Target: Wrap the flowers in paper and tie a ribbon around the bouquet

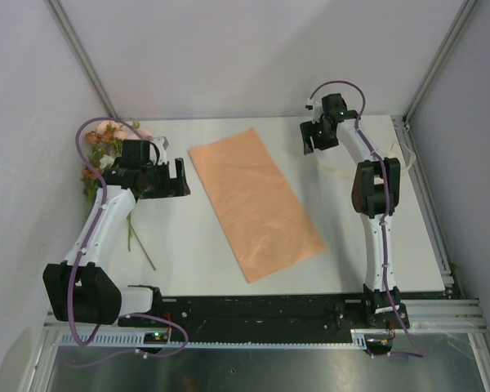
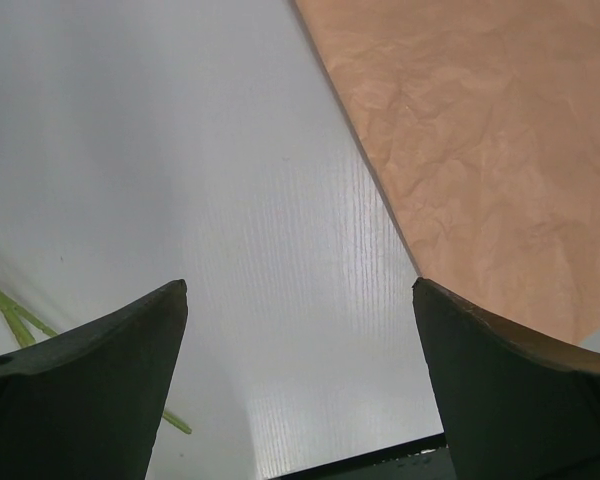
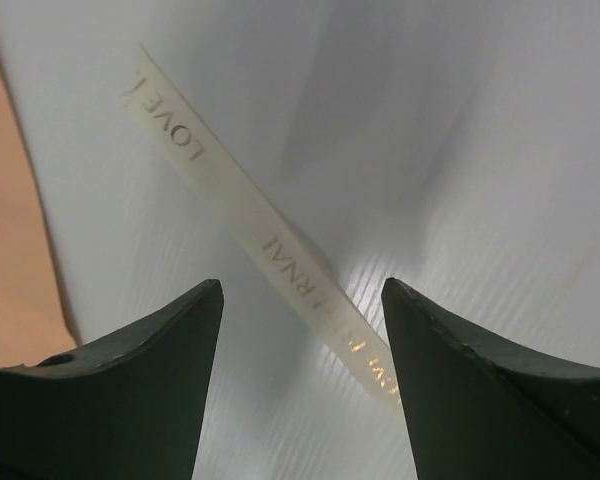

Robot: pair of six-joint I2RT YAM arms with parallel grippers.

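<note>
White worktop (image 1: pixel 188 245), paper (image 1: pixel 257 204) laid flat for wrapping, flowers (image 1: pixel 102 143) at left; left pincer (image 2: pixel 300 300) gapes wide, empty; right pincer (image 3: pixel 302 290) parted, empty, above ribbon (image 3: pixel 240 215).

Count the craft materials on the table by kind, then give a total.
paper: 1
flowers (one bunch): 1
ribbon: 1
Total: 3
</note>
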